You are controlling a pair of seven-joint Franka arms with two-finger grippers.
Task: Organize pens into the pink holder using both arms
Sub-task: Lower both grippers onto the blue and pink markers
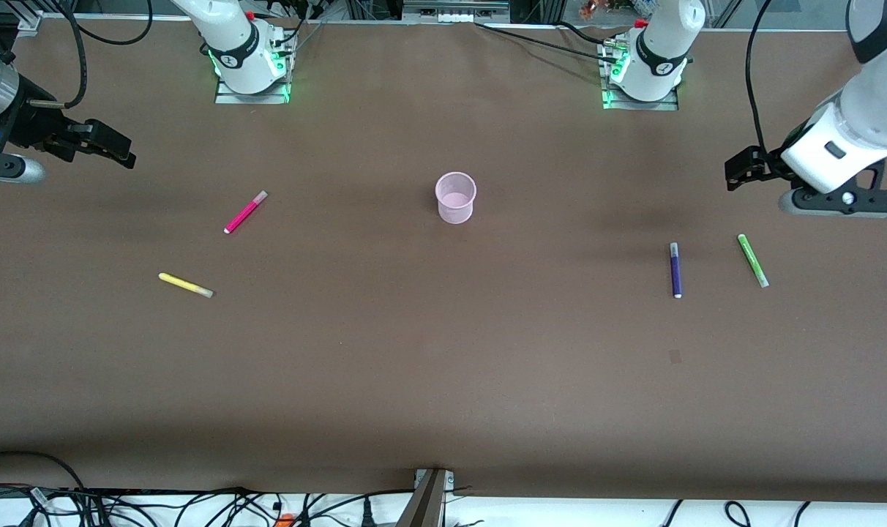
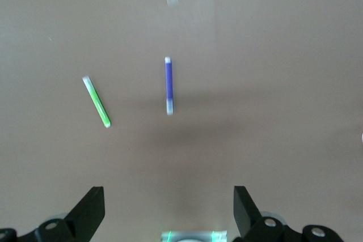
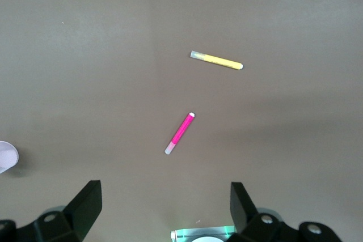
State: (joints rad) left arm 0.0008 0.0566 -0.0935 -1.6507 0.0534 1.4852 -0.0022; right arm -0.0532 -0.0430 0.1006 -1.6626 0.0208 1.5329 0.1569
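Pens lie flat on the brown desk (image 1: 443, 380) in two pairs, all outside the pink holder (image 1: 456, 197), which stands upright mid-desk. Magenta pen (image 1: 245, 211) and yellow pen (image 1: 186, 285) lie toward the right arm's end, purple pen (image 1: 675, 269) and green pen (image 1: 753, 260) toward the left arm's. Right pincer (image 1: 125, 155) and left pincer (image 1: 729, 176) each hover above the desk at their own ends, fingers spread wide, gripping nothing.
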